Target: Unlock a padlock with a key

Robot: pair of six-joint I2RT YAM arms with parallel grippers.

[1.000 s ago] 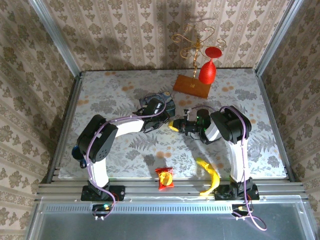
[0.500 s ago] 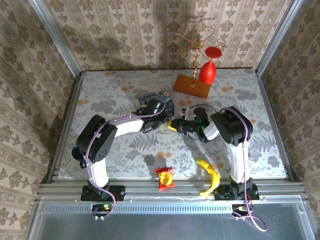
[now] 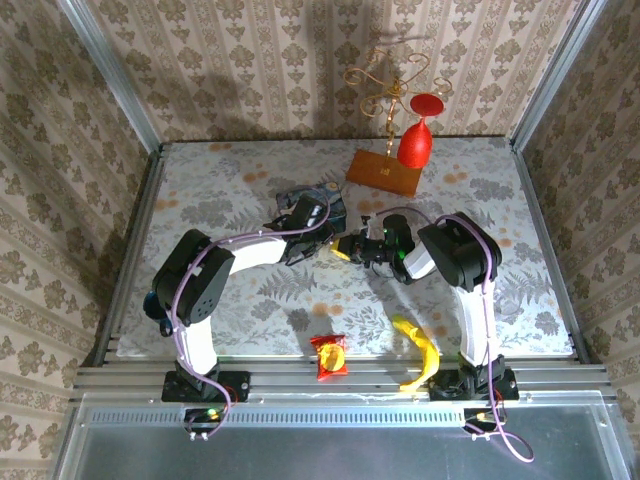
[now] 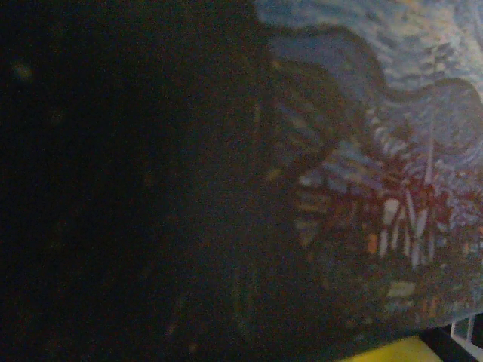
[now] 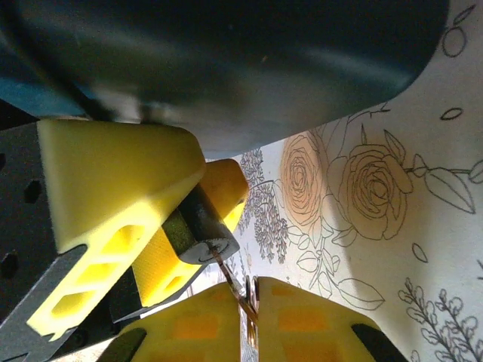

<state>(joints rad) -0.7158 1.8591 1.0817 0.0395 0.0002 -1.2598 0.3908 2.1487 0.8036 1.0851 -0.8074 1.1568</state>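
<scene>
The padlock (image 5: 198,225), a small dark metal cylinder with a silvery face, sits clamped between the yellow fingers (image 5: 113,173) of my left gripper (image 3: 326,240). A thin brass key (image 5: 230,275) runs from the padlock's face down into my right gripper (image 5: 247,326). That gripper's yellow pads (image 5: 317,324) are just opening around the key's head. From above, the two grippers meet tip to tip at mid-table, the right gripper (image 3: 351,249) just right of the left one. The left wrist view is mostly dark.
The blue swirl-painted tin (image 3: 318,203) lies just behind the left gripper and close before its camera (image 4: 392,136). A wooden stand (image 3: 385,172) with a red glass (image 3: 415,142) is at the back. A banana (image 3: 420,355) and a red packet (image 3: 329,356) lie near the front edge.
The right gripper has crept a little left and back toward the left gripper, keeping the key at the padlock. The left arm has barely shifted.
</scene>
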